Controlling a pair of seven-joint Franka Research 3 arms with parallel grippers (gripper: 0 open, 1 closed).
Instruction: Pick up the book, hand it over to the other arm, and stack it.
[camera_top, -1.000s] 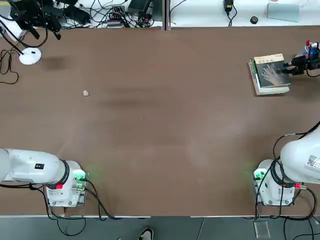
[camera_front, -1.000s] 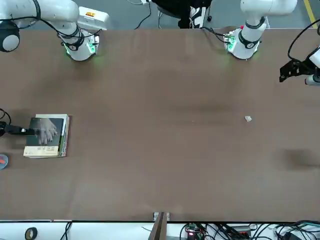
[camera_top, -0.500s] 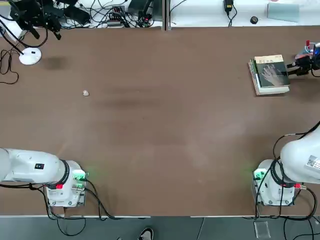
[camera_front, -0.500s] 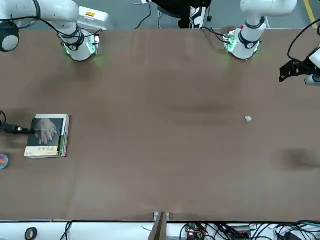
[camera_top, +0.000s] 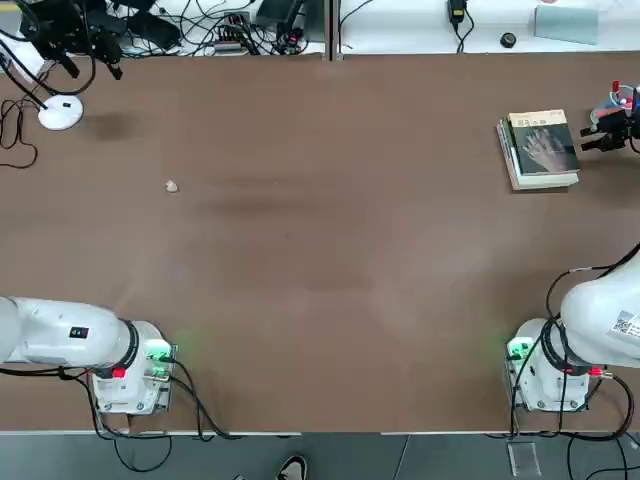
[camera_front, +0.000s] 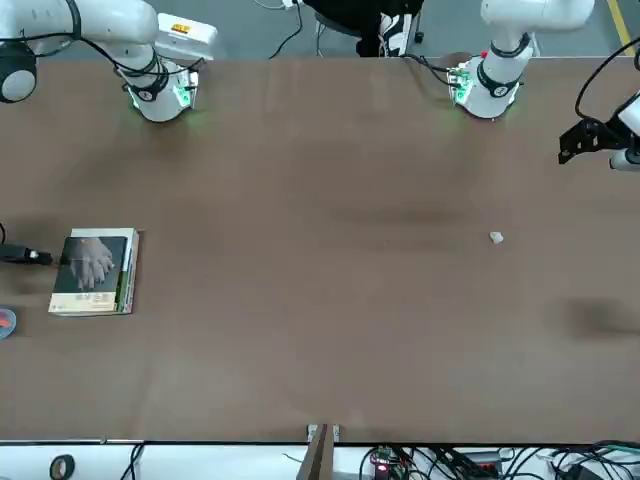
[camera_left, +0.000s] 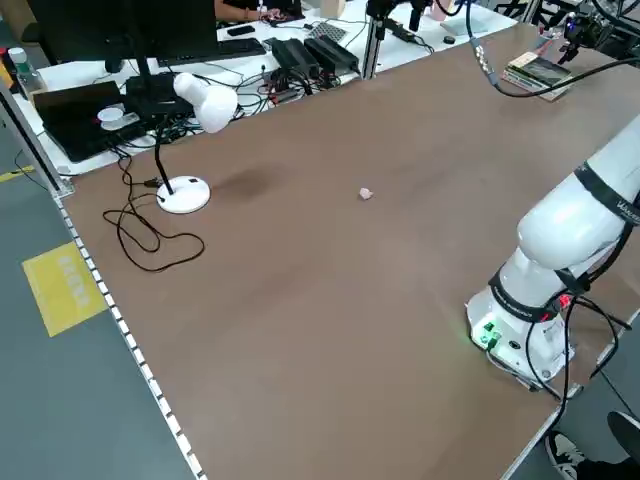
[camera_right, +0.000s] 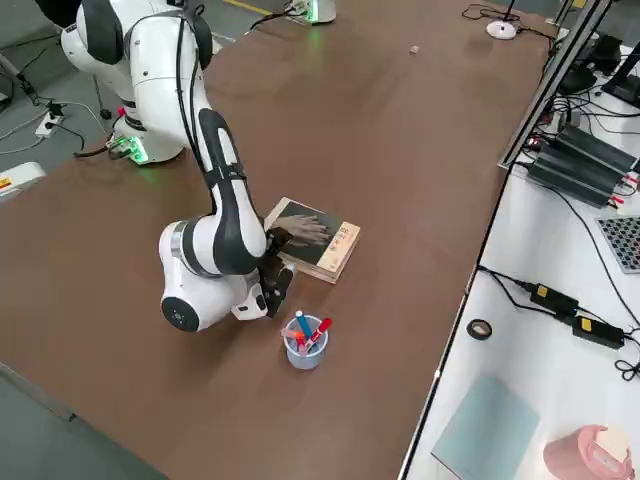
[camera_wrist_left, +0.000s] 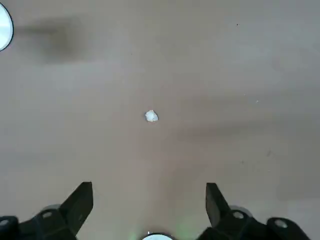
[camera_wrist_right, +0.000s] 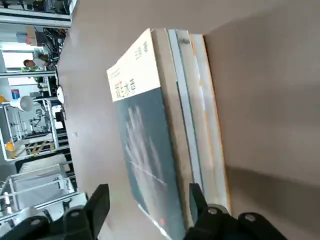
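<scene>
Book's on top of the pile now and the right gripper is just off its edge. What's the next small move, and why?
Probably draw the right gripper farther from the book and lift clear. Its fingers are open with nothing between them, and the book lies flat on the stack, so the stacking looks done. The left gripper is parked, open.

The book (camera_top: 545, 146) is small, with a dark grey-green cover showing a pale hand and a tan band with text along one short edge. It lies flat, cover up, on top of a small stack (camera_wrist_right: 200, 125) of other books, whose pale page edges and a green stripe show beneath it along one long side. The stack sits on the desk (camera_top: 320, 250) at its far right part in the top view, close to the right edge. The tan band faces the far edge of the desk. The book sits nearly square with the stack, its edges roughly in line with those below.
</scene>
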